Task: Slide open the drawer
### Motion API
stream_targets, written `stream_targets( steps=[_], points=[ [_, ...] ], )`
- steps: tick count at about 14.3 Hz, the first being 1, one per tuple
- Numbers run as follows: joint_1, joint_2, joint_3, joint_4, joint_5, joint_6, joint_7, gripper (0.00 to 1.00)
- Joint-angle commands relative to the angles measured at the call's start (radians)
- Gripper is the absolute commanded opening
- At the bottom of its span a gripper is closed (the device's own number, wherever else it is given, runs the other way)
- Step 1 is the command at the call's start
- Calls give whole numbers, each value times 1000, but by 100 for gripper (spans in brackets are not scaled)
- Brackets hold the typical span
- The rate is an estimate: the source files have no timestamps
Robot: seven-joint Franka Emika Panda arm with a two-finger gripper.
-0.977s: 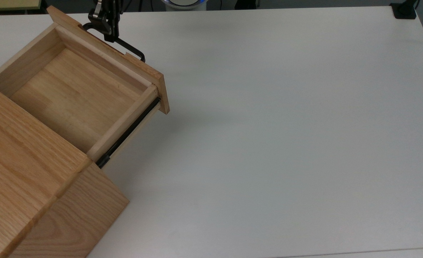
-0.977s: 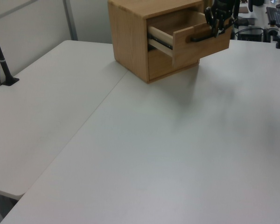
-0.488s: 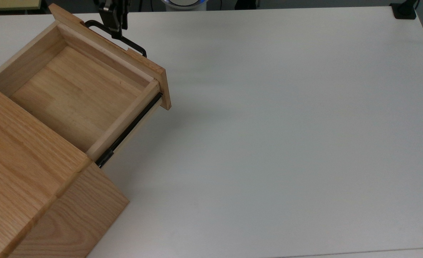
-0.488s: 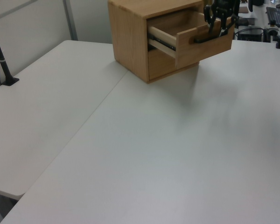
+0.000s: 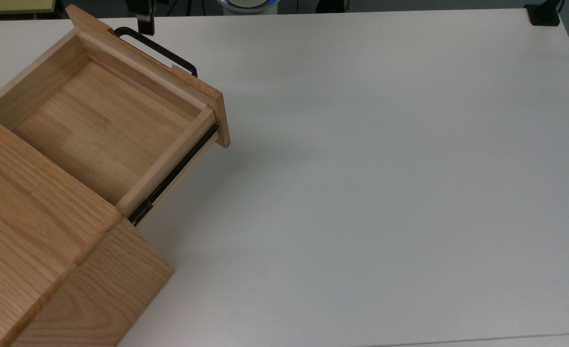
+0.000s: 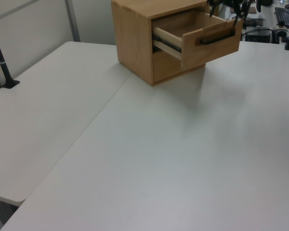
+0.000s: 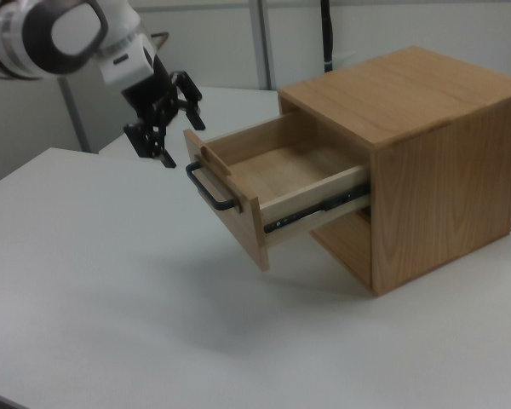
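Observation:
The drawer (image 5: 96, 120) is pulled far out of the oak cabinet (image 5: 24, 231), showing its bare light-wood floor and a black side rail (image 5: 178, 173). Its black bar handle (image 5: 156, 48) stands free on the front panel. My gripper (image 5: 144, 21) hovers at the top view's upper edge, just past the handle's far end. In the right view the gripper (image 7: 172, 132) is open with nothing in it, up and to the left of the handle (image 7: 211, 187), not touching it. In the left view the gripper (image 6: 226, 6) hangs above the drawer front (image 6: 209, 48).
The cabinet sits on a wide white table (image 5: 361, 193). A black clamp mount (image 5: 544, 14) sits at the top view's far right corner. A black pole (image 6: 2, 62) is clamped at the left view's left edge.
The gripper has let go of the handle, opened and lifted away from it. The drawer slid out slightly further before that, then stayed still.

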Motion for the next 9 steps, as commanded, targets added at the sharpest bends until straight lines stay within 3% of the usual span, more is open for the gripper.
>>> stream_targets(
  steps=[1,6,9],
  points=[
    [49,-5,-1,73,28,-111,-261,100],
    [147,66,-1,129,25,-152,-534,100],
    [192,101,-3,143,28,-167,-793,100]
  ],
)
